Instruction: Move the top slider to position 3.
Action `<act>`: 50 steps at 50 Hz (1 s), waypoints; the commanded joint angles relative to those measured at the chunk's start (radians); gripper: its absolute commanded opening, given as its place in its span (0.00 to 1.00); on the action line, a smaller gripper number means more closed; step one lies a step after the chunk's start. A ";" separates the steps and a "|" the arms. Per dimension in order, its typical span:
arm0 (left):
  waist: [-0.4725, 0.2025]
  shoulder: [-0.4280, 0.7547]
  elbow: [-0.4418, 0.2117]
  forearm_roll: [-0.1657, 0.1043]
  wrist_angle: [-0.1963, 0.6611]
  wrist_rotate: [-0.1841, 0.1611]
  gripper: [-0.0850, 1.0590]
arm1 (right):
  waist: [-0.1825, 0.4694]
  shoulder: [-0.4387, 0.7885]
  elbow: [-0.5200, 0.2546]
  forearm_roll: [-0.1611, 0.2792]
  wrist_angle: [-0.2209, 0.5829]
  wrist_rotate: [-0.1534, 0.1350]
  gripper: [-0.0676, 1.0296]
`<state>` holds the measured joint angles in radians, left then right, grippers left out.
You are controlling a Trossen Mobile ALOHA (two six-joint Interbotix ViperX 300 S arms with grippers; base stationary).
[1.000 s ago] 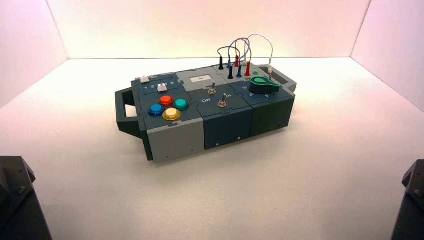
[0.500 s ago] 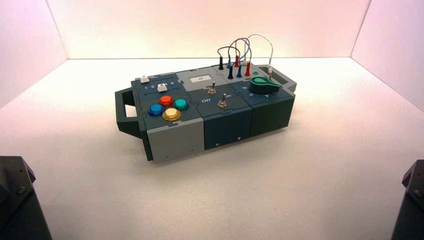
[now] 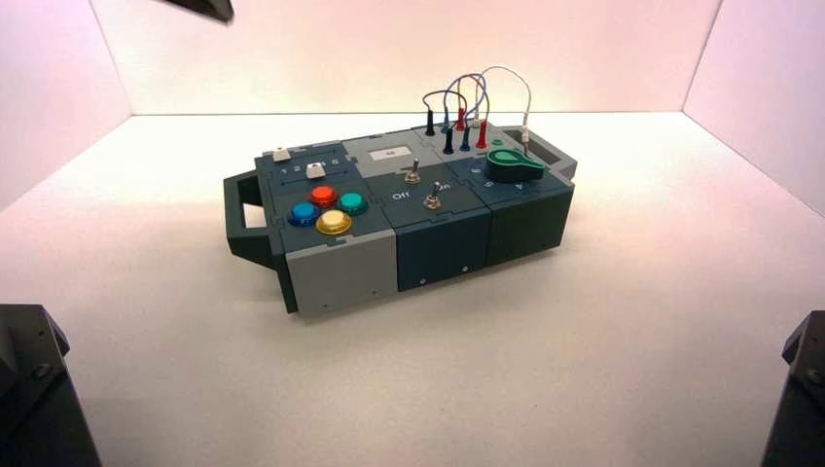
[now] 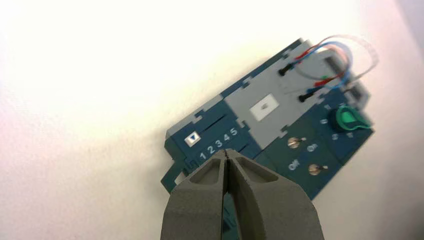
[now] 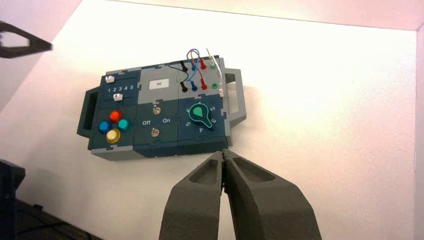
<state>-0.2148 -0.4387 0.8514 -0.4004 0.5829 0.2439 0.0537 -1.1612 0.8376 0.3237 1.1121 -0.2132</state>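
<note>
Currently, your top slider (image 4: 192, 138) sits by 1, box's (image 3: 340, 270) far left corner; travel to 3 (image 4: 219, 143) remains. Your left gripper (image 4: 226, 152), fingers together, empty, hangs high beyond box; right gripper (image 5: 223, 153), also closed, idles in front.

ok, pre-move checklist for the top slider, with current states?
Top slider at 3: not ok, it sits by the 1.
Left gripper shut for pushing: ok, tips meet.
Left gripper touching the slider: not ok, it hangs above the box.
Track toward 3 unobstructed: ok, bare slot.
Right gripper away from the sliders: ok, it is off the box's near side, by the knob end.
</note>
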 commanded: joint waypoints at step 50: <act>-0.005 0.391 -0.106 0.002 -0.066 0.005 0.05 | 0.031 0.037 -0.061 0.008 0.008 -0.009 0.04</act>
<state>-0.2148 -0.0506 0.7747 -0.4004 0.5216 0.2454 0.0798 -1.1336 0.8038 0.3252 1.1244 -0.2163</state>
